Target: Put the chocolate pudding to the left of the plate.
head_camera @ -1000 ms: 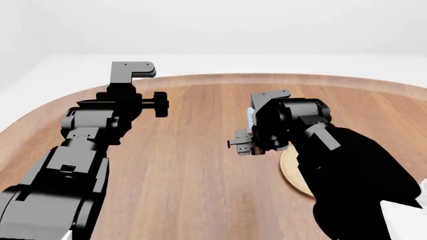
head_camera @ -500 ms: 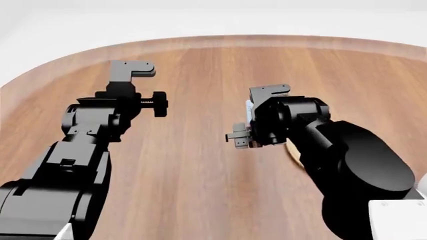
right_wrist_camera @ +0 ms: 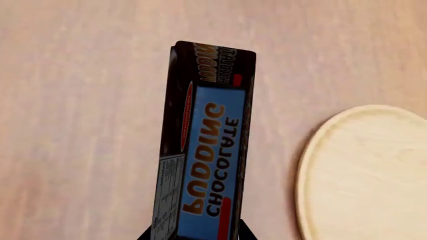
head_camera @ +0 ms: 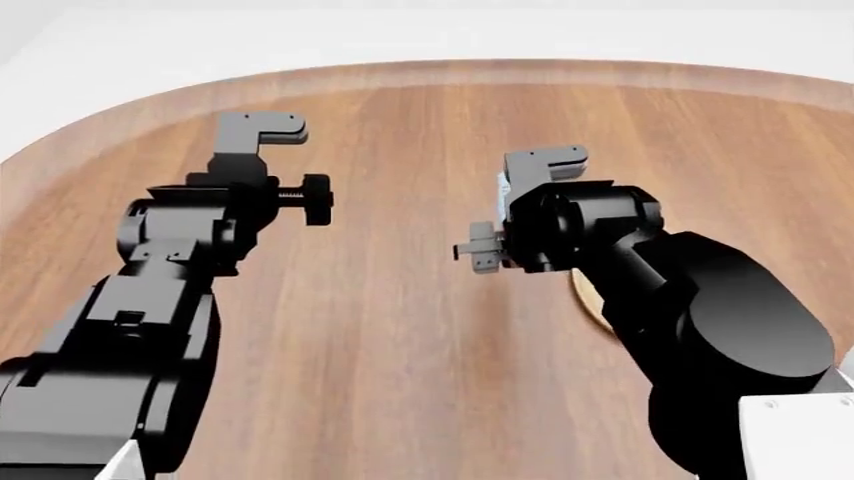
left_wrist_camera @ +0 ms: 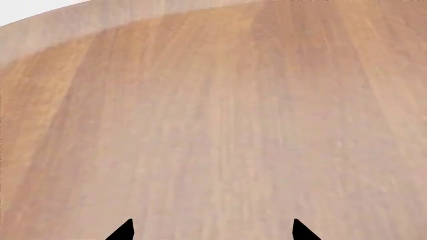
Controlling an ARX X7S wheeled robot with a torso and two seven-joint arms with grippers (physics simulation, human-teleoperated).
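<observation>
The chocolate pudding (right_wrist_camera: 207, 150) is a narrow carton with a blue printed face and dark brown-red edges. My right gripper (right_wrist_camera: 193, 235) is shut on its near end, one black fingertip on each side. The plate (right_wrist_camera: 367, 175), a light tan disc with a thin rim, lies on the table beside the carton with a strip of bare wood between them. In the head view only a pale sliver of the pudding (head_camera: 503, 205) shows at the right gripper (head_camera: 541, 165), and the right arm hides most of the plate (head_camera: 583, 287). The left gripper (left_wrist_camera: 212, 232) is open over bare wood.
The round wooden table (head_camera: 387, 330) fills the head view, its curved far edge (head_camera: 400, 72) meeting white floor. My left arm (head_camera: 174, 260) reaches forward at the left, its gripper (head_camera: 263, 128) well apart from the right one.
The head view has shifted, so the table's far edge sits higher in the picture than a second ago. Both arms keep nearly the same pose, the right gripper still shut on the carton.
</observation>
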